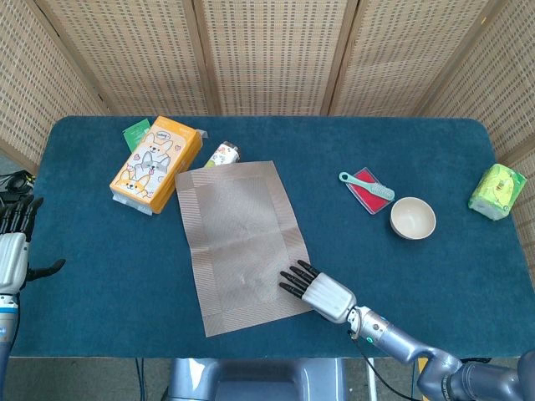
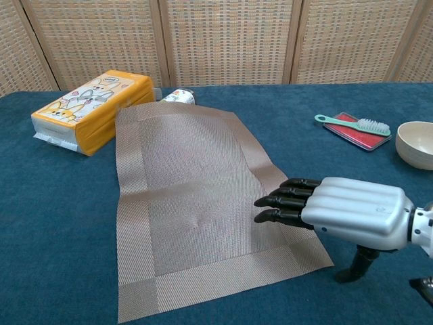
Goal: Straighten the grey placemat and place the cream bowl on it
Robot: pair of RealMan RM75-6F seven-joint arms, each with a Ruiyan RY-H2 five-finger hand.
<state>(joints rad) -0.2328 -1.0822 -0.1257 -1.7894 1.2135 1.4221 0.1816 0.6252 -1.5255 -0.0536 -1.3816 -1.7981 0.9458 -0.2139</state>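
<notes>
The grey placemat (image 1: 241, 242) (image 2: 196, 203) lies flat on the blue table, turned askew with its long side running toward me. My right hand (image 1: 318, 291) (image 2: 338, 206) lies palm down over the mat's near right corner, its dark fingers (image 2: 287, 200) stretched onto the weave, holding nothing. The cream bowl (image 1: 413, 218) (image 2: 416, 143) stands upright on the cloth to the right, apart from the mat. My left hand (image 1: 15, 242) hovers at the table's left edge with its fingers apart and nothing in it; only the head view shows it.
An orange tissue pack (image 1: 155, 164) (image 2: 91, 108) touches the mat's far left corner, with a small bottle (image 1: 222, 154) and a green card (image 1: 136, 134) near it. A mint brush on a red pad (image 1: 368, 189) (image 2: 355, 128) lies beside the bowl. A green packet (image 1: 496, 191) sits far right.
</notes>
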